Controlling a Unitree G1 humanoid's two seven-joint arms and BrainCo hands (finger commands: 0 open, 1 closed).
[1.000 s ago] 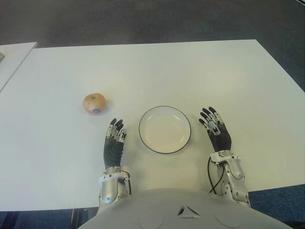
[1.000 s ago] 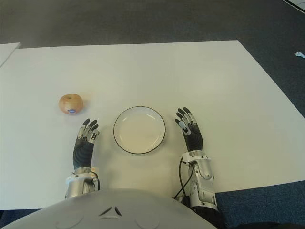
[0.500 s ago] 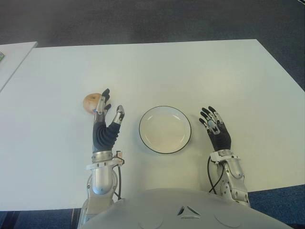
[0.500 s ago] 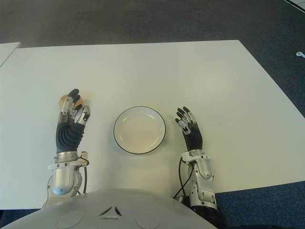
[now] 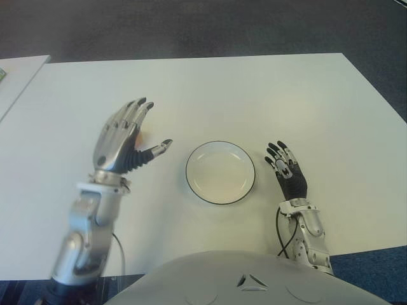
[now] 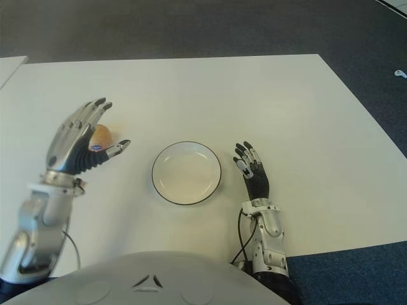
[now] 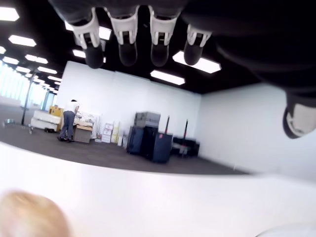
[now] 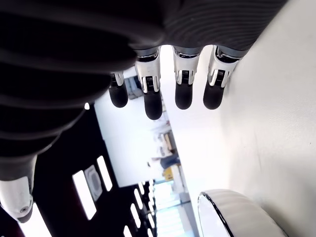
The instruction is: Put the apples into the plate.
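Left robot hand up over the surface with fingers spread and empty, apple just past its palm and way closer to it than to the idle, open right robot hand beside the plate.

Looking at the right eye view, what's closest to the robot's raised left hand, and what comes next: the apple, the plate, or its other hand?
1. The apple: nearest, showing just behind the open fingers of the left hand, on the robot's left.
2. The plate: next, at the middle of the white table, empty.
3. The right hand: farthest, beyond the plate on its right side.
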